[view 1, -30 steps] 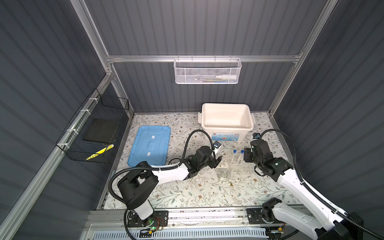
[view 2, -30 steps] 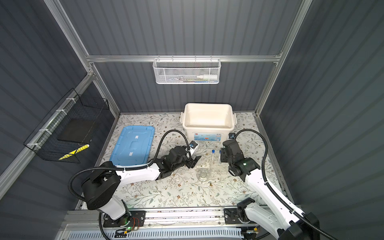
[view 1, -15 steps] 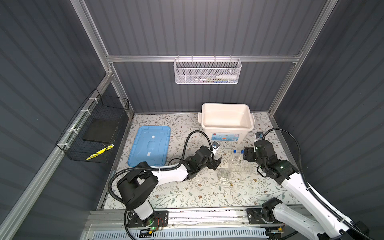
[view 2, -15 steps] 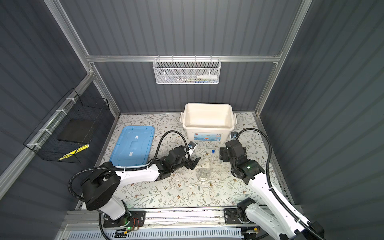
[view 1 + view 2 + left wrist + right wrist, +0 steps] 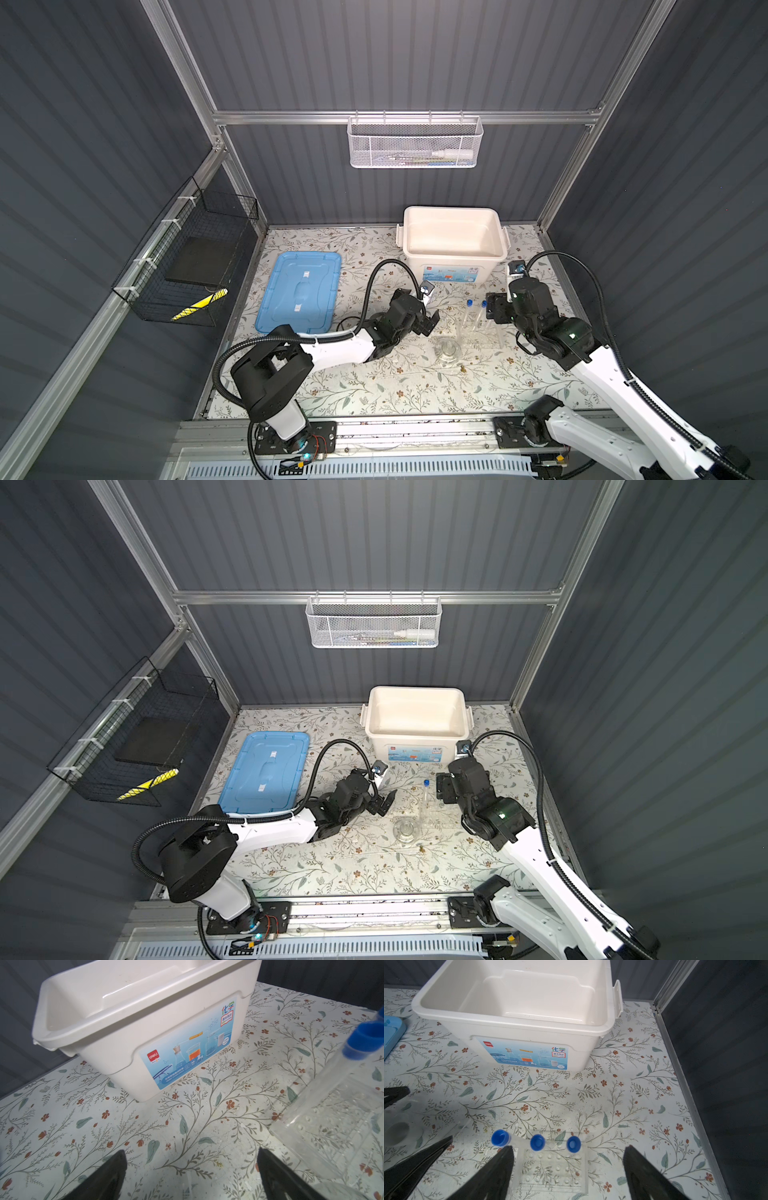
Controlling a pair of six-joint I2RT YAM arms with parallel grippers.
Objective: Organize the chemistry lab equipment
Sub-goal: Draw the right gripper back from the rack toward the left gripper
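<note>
Both top views sit high overhead, looking down on the whole table [image 5: 374,386]. Wrist cams ride low, close behind their fingers [image 5: 108,1178], facing the white bin [image 5: 124,1047] ahead. Both share the bin and tubes [image 5: 537,1142].

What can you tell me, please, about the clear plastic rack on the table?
The clear plastic rack is transparent, its top dotted with rows of small round holes. It sits flat on the floral table in front of the white bin. Three blue-capped test tubes stand along its bin-side edge. The open right gripper hangs over it.
</note>
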